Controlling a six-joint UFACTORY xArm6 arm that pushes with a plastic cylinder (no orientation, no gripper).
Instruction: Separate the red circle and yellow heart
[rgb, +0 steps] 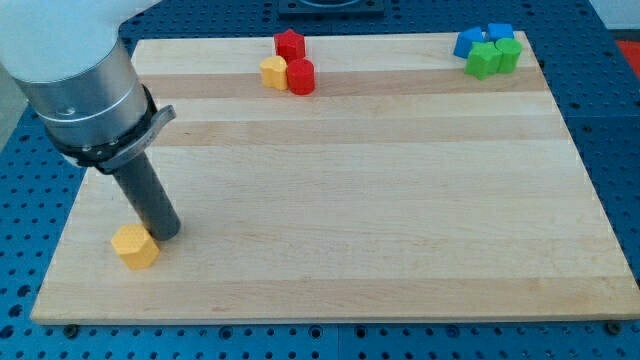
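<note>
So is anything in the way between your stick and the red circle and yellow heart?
Nothing visible is. My tip sits beside the yellow block at the view's bottom left. Bare board lies between it and the touching red circle and yellow heart at the top.

The board (350, 200) is pale wood with long stripes of grain, smooth and not shiny. The red circle (300, 76), the yellow heart (272, 71) and the yellow block (135, 246) look smooth and matt. The rod is dark and a little shiny down to my tip (168, 235). The big grey part (75, 85) above it looks smooth.
</note>
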